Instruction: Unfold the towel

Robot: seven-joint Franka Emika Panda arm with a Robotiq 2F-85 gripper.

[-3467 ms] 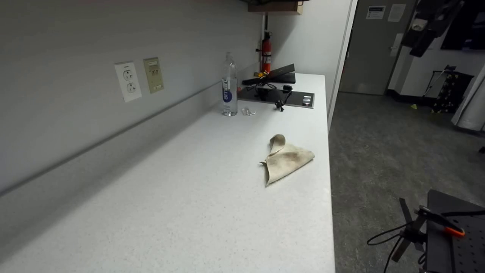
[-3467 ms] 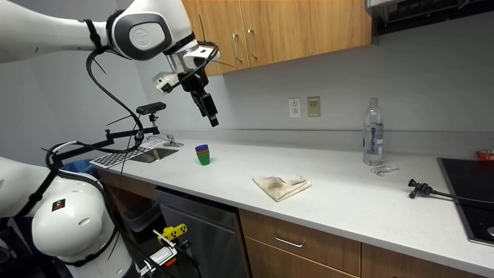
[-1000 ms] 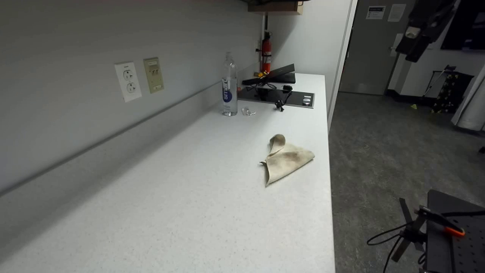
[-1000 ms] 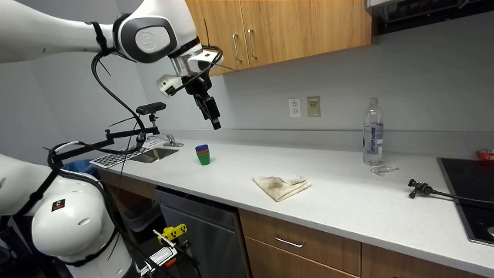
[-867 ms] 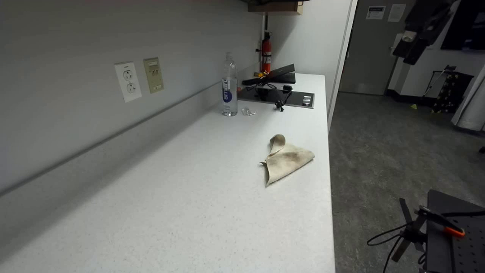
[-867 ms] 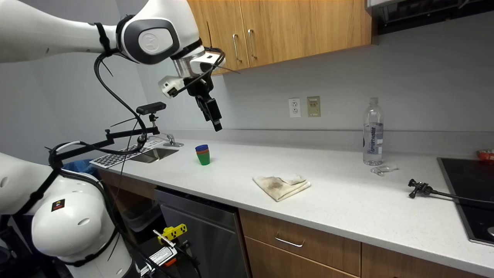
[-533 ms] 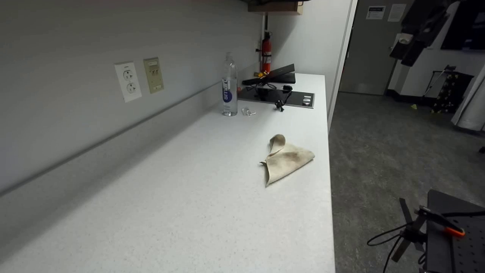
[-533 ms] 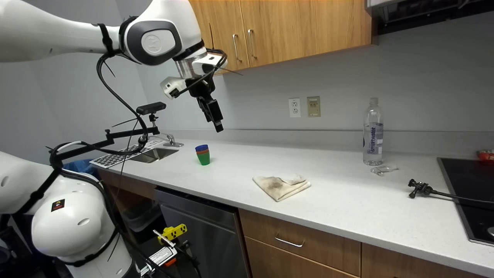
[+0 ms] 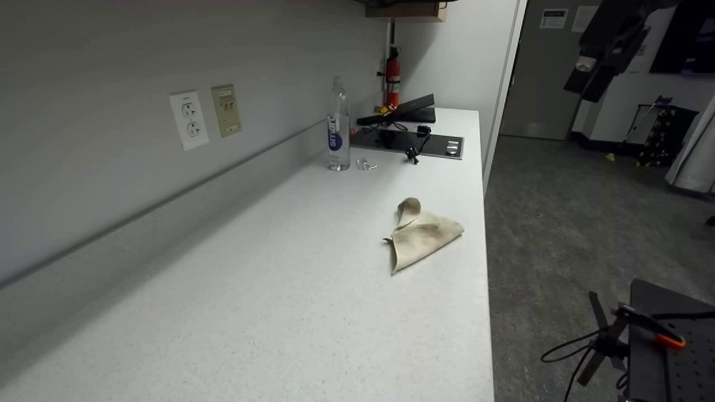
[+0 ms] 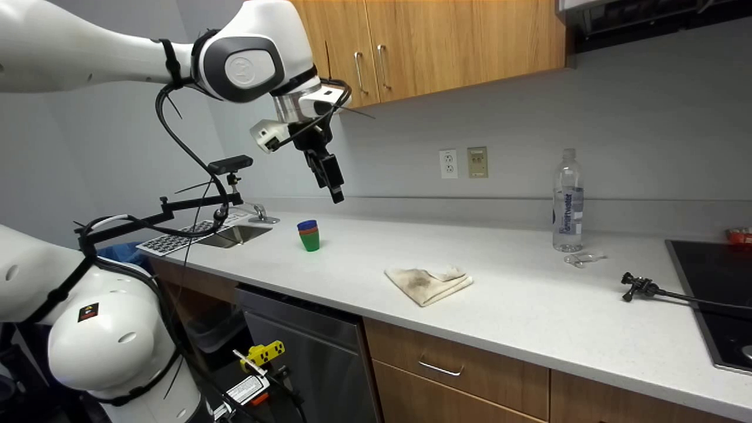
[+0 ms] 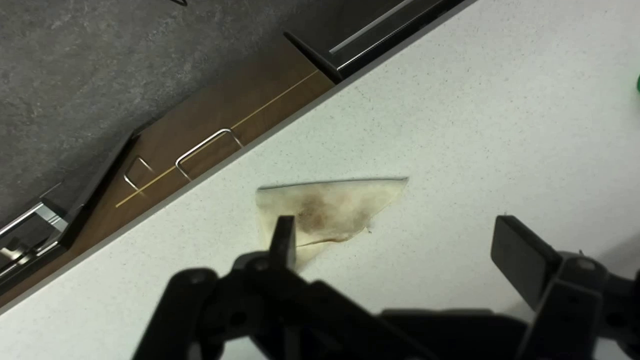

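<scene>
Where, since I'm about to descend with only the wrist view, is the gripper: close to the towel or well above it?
Observer: Well above: in an exterior view, the gripper hangs high over the counter.
Operator: My finger hides part of the towel. What's it like there?
Observer: In an exterior view, a corner curls up there.
Operator: And the green sliver at my right edge?
Observer: It looks like the stacked cups: green lowest, blue on top.
</scene>
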